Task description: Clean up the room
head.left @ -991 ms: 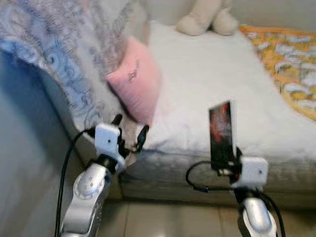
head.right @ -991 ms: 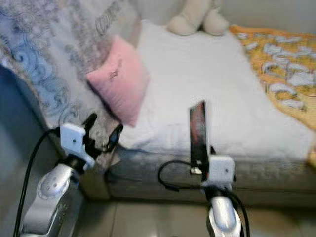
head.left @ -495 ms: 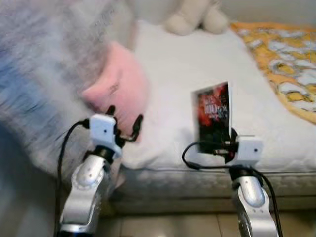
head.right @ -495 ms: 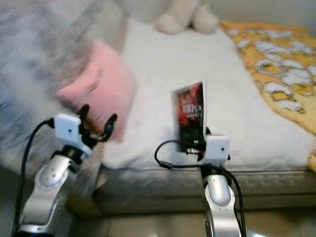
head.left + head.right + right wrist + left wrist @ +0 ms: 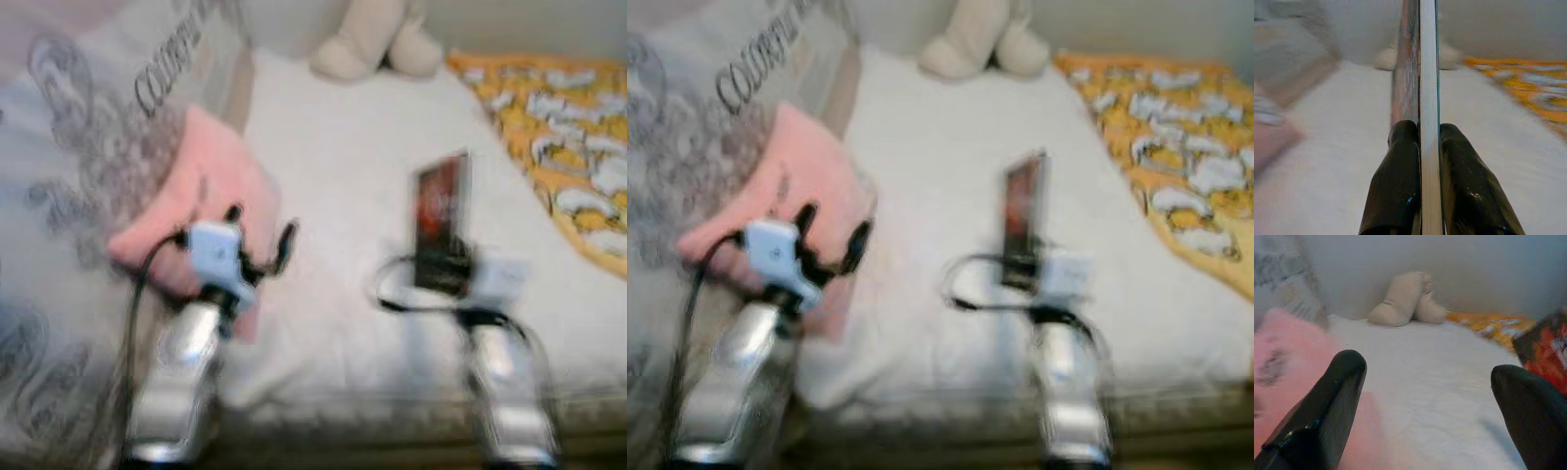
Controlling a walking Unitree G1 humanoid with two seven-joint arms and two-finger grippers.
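Right wrist view: right pincer (image 5: 1428, 147) clamped on thin book (image 5: 1427, 73), edge-on, upright.
Handling: stiff, light, slick cover; pinch at page edge.
Left pincer (image 5: 260, 230): fingers apart, pink pillow (image 5: 211, 196) at 10 o'clock.

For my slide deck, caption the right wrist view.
Right gripper clamps a thin red-covered book upright above the white bed.

Bedding and a soft toy on a white bed

A white bed sheet (image 5: 353, 157) covers the mattress. At its left, a pink pillow (image 5: 211, 166) leans against a grey patterned cover (image 5: 88, 127) with dark lettering printed near its top. A cream plush toy (image 5: 377, 39) sits at the far end, against the pale wall (image 5: 1474, 269). Along the right side lies an orange blanket (image 5: 558, 108) with a white pattern; the picture is blurred, so the pattern cannot be made out
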